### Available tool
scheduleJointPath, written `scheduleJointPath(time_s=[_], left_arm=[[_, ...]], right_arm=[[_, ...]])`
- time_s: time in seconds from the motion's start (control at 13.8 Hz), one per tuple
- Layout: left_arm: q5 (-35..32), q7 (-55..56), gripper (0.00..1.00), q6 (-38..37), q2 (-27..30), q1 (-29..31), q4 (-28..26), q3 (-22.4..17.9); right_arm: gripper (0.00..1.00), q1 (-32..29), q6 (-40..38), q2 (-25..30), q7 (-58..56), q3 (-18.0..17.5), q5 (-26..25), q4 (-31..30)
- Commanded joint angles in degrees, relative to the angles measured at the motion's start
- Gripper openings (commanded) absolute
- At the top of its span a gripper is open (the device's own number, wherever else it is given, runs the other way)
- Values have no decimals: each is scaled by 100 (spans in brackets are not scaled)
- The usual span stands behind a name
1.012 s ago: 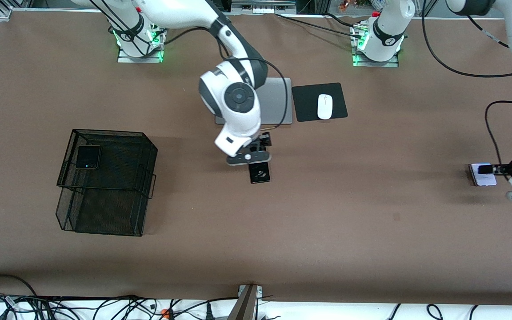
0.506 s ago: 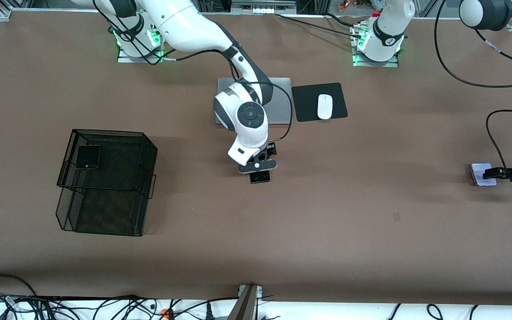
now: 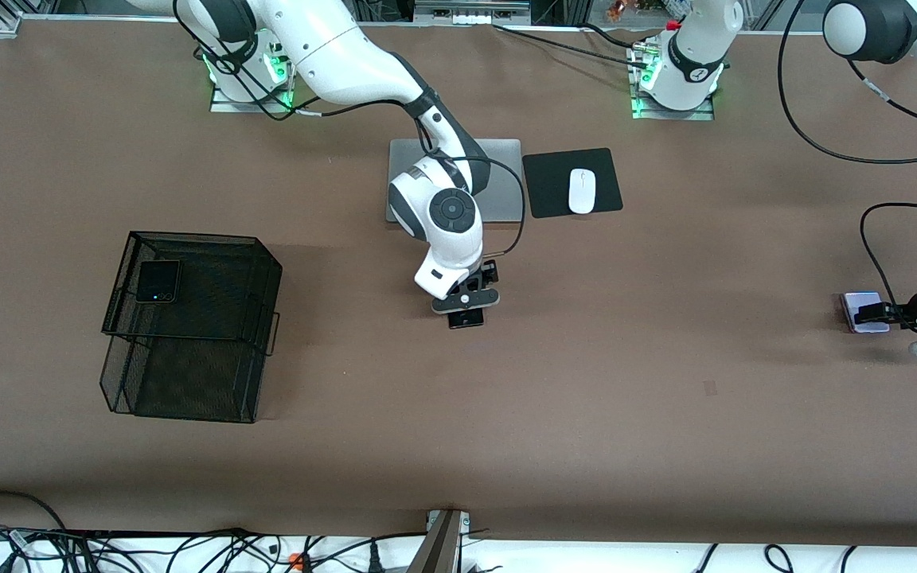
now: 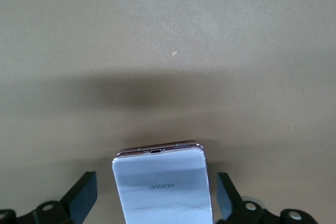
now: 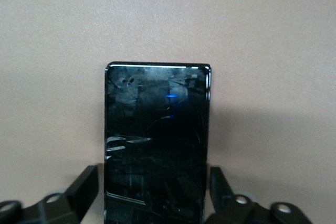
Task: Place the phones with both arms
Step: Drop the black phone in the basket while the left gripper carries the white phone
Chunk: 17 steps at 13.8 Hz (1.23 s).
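- Near the table's middle, the right gripper (image 3: 466, 312) was lowered over the long black phone (image 3: 466, 318), its fingers (image 5: 84, 187) spread on either side of it, with gaps visible.
- Farther from the front camera, a silver laptop (image 3: 498, 179), a mouse pad (image 3: 546, 183) and a white mouse (image 3: 582, 191) were seen.
- At the left arm's end, the pale phone (image 3: 856, 310) was straddled by the left gripper (image 3: 876, 312), fingers (image 4: 81, 195) wide.
- On the black wire basket (image 3: 188, 326), the small black phone (image 3: 158, 281) was laid.
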State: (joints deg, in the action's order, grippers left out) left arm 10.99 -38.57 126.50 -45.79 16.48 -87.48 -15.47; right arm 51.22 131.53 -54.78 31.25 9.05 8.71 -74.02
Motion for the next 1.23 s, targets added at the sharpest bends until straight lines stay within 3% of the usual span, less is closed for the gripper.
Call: scheduleJointPath(time_s=[0.0, 0.22, 0.29, 0.36, 0.51, 0.58, 0.72, 0.94, 1.16], left_arm=[[324, 147, 100, -12, -35, 92, -111, 44], [404, 412, 100, 6, -44, 110, -261, 35], [387, 360, 95, -3, -44, 110, -261, 26], [326, 316, 49, -12, -35, 118, -261, 26], [316, 333, 47, -20, -9, 92, -234, 26], [308, 342, 47, -99, 35, 66, -208, 26], [290, 421, 47, -913, 359, -126, -86, 9], [-236, 1068, 47, -1679, 816, -688, 283, 26], [-282, 1859, 47, -2243, 923, -1654, 591, 35]], right_arm=[[0, -42, -127, 72, -57, -8, 200, 133], [0, -138, -1074, 598, -57, 88, 464, 204], [0, -313, -1356, 861, -66, 71, 482, 204], [0, -506, -1663, 1116, -84, 54, 491, 204], [0, -814, -2470, 1670, -241, 114, 421, 160], [0, -920, -2971, 1916, -381, 306, 412, 125], [0, -939, -3746, 2251, -1030, 1051, 429, 12], [0, -930, -3802, 2839, -2005, 2150, 394, -918], [0, -930, -3530, 2999, -2719, 2803, 394, -1718]])
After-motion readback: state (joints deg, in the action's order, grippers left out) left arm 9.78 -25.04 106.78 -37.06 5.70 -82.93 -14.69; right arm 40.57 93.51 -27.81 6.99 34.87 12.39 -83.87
